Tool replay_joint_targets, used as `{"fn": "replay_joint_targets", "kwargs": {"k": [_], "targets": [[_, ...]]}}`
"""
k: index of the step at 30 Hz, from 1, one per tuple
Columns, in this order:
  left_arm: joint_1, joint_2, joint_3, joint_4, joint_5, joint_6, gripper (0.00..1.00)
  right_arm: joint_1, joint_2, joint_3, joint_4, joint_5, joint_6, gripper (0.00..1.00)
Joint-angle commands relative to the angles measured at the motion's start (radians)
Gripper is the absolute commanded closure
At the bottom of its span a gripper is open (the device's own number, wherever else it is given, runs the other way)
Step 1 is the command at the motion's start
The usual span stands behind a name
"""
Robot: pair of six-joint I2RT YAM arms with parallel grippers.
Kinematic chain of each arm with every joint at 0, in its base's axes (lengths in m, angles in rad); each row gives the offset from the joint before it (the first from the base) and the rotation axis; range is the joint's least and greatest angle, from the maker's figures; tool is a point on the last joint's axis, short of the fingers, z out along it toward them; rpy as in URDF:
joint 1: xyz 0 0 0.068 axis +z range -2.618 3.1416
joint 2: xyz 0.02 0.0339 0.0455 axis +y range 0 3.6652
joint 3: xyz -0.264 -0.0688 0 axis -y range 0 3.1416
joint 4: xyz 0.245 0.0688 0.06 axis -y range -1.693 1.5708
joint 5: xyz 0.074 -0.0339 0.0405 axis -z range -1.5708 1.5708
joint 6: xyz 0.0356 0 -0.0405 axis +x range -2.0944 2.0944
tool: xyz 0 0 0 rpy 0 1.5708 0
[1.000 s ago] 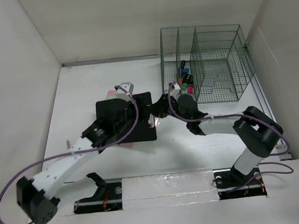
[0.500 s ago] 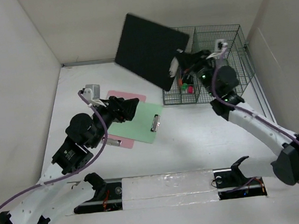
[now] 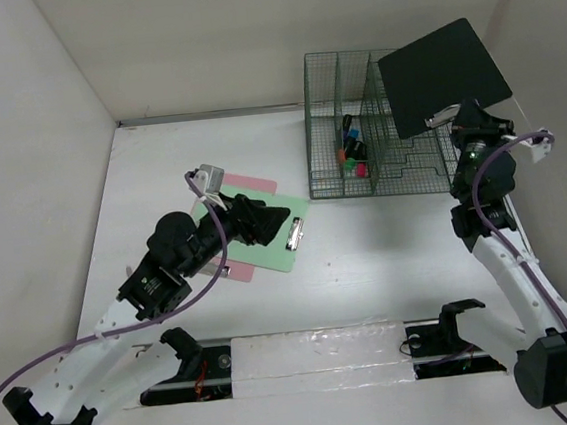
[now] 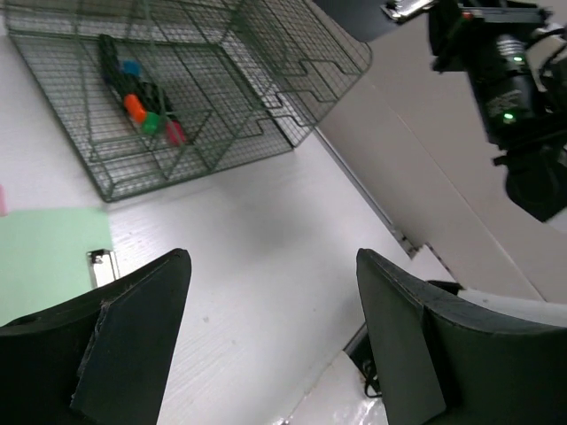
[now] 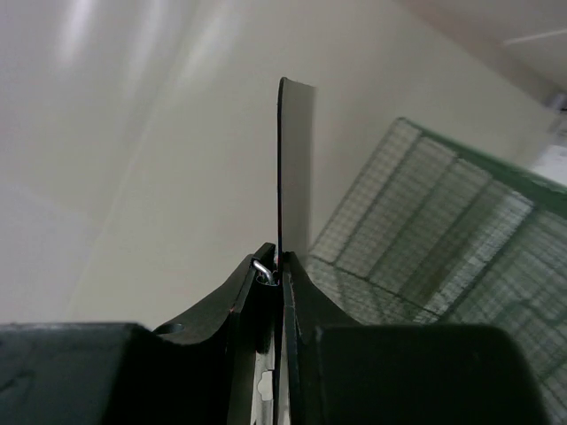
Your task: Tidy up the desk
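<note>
The white desk [image 3: 388, 253] lies between plain white walls. Left of its middle, the left gripper [image 3: 272, 220] hangs over a green clipboard [image 3: 278, 241], jaws spread wide and holding nothing. A pink clipboard [image 3: 248, 184] peeks out at the board's far edge. At the far right corner stands a green wire rack [image 3: 325, 118] with coloured markers [image 3: 351, 156] in one compartment. Above its right end the right gripper [image 3: 452, 116] pinches a black clipboard [image 3: 443, 75], apparently at its clip end, held aloft.
</note>
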Motion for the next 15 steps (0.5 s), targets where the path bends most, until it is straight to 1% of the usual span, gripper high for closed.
{"fn": "replay_joint_targets", "kwargs": {"k": [1, 3, 6, 10, 14, 15], "targets": [[-0.004, 0.039, -0.014, 0.099, 0.124, -0.025, 0.29, -0.052, -0.004, -0.049, 0.030, 0.045, 0.164, 1.00], [-0.004, 0.054, -0.015, 0.103, 0.154, -0.029, 0.29, -0.084, 0.005, -0.074, 0.066, 0.010, 0.204, 1.00], [-0.004, 0.056, -0.029, 0.131, 0.177, -0.038, 0.29, -0.096, 0.032, -0.098, 0.090, -0.023, 0.228, 1.00], [-0.004, 0.056, -0.028, 0.120, 0.161, -0.034, 0.29, -0.096, 0.060, -0.143, 0.116, -0.032, 0.249, 1.00], [-0.004, 0.065, -0.022, 0.117, 0.151, -0.031, 0.29, -0.118, 0.089, -0.201, 0.188, -0.050, 0.284, 1.00], [-0.004, 0.074, -0.020, 0.117, 0.151, -0.032, 0.29, -0.128, 0.100, -0.221, 0.205, -0.076, 0.296, 1.00]]}}
